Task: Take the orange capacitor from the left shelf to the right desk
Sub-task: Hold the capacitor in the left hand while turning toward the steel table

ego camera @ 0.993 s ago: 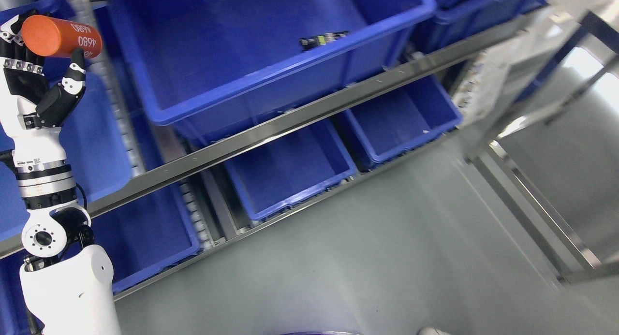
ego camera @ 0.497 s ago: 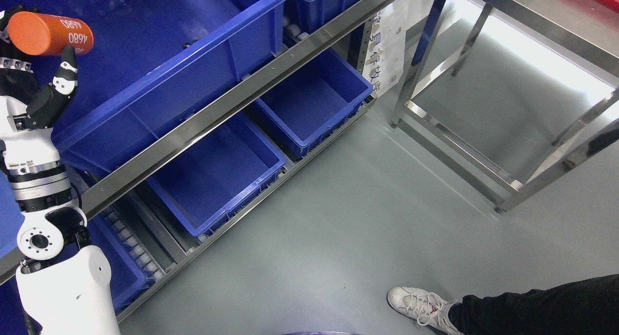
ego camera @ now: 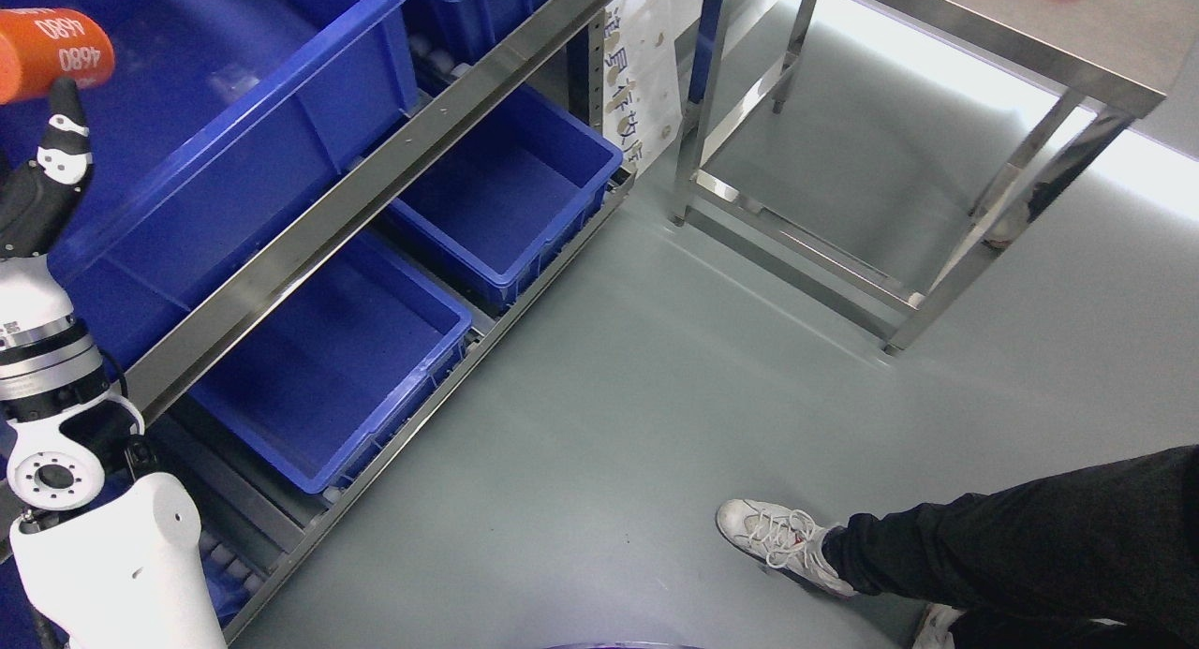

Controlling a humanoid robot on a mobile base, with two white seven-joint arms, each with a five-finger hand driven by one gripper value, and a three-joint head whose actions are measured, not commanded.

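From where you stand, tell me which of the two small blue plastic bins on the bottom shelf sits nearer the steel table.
The farther small blue bin, beside the white printed sign; the other small bin lies closer to your left arm.

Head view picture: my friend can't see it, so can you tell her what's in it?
The robot's left hand holds an orange capacitor up at the picture's top left, in front of a metal shelf of blue bins. A steel desk stands at the upper right, and a person's leg and white shoe show on the grey floor.
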